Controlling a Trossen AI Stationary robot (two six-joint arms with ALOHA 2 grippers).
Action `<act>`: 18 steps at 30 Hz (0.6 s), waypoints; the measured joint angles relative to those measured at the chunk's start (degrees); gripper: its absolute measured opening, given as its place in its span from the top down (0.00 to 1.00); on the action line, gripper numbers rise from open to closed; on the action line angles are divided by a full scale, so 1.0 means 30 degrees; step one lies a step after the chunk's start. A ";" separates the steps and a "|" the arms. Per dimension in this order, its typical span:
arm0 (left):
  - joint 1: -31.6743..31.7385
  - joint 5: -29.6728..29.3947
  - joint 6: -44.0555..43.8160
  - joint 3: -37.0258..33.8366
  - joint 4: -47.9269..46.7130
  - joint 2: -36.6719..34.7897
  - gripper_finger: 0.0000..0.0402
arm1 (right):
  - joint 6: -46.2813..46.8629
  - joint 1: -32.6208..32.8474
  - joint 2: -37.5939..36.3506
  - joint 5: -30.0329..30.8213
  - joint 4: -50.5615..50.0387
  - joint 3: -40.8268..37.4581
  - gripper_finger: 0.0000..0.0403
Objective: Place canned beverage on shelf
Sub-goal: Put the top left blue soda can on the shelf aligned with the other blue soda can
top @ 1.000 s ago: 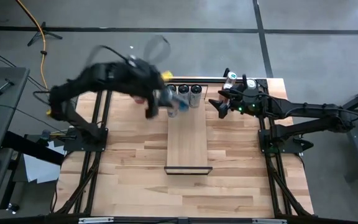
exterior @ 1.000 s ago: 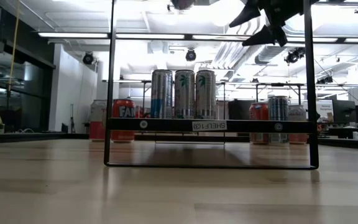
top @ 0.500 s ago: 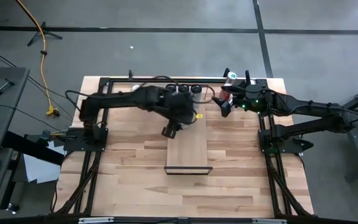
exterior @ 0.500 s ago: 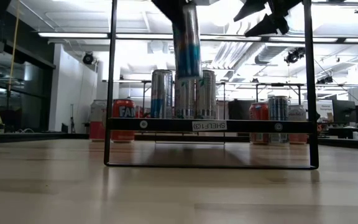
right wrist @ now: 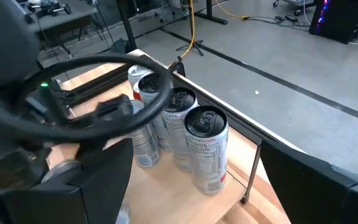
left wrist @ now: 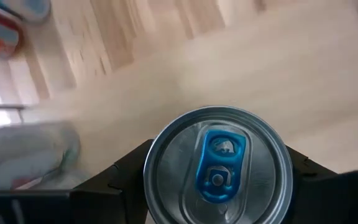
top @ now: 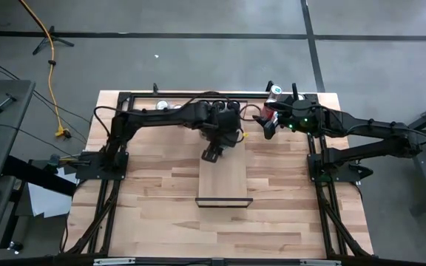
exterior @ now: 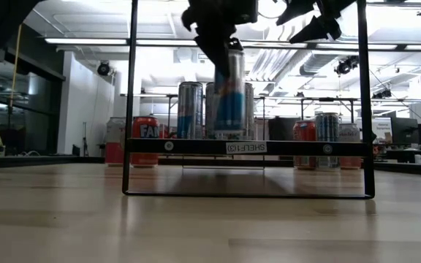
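Note:
My left gripper point(top: 214, 151) is over the far half of the shelf point(top: 225, 177) and is shut on a silver and blue can point(exterior: 229, 102). The can's top, with a blue tab, shows in the left wrist view point(left wrist: 218, 165). Three silver cans point(exterior: 190, 109) stand upright on the shelf's far end, behind the held can. They also show in the right wrist view point(right wrist: 207, 149). The shelf's near end shows in the low view point(exterior: 305, 147). My right gripper point(top: 267, 123) is open and empty, off the shelf's far right corner, and high up in the low view point(exterior: 309, 22). My left gripper pinches the can's side wall just below its top rim point(left wrist: 151, 177), one finger point(left wrist: 126, 177) on each side. The fingers come from above, pointing down. The can hangs slightly tilted, its lower end point(exterior: 229, 134) at the shelf's top; whether it rests there I cannot tell.
More cans stand on the tabletop beyond the shelf: a red one point(exterior: 145, 139) and others at the far left point(top: 163, 106), and several at the far right point(exterior: 327, 135) near my right gripper point(right wrist: 204, 199). The shelf's dark frame posts point(exterior: 130, 95) rise at its near end.
My left gripper has swung from the shelf's far left corner over the standing cans to the shelf's middle, carrying the silver and blue can. It has then gone down, so the can's lower end has dropped from well above the shelf to the shelf's top.

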 joint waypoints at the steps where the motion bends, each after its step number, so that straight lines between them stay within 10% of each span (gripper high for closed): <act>1: 0.0109 0.0373 -0.0197 -0.0109 0.0495 0.0000 0.50 | 0.0000 0.0000 0.0000 0.0000 0.0010 0.0000 0.16; 18: 0.0833 0.0216 0.0541 -0.0280 0.2187 0.0731 0.49 | -0.0182 0.0000 0.0006 0.0015 0.0043 0.0000 0.16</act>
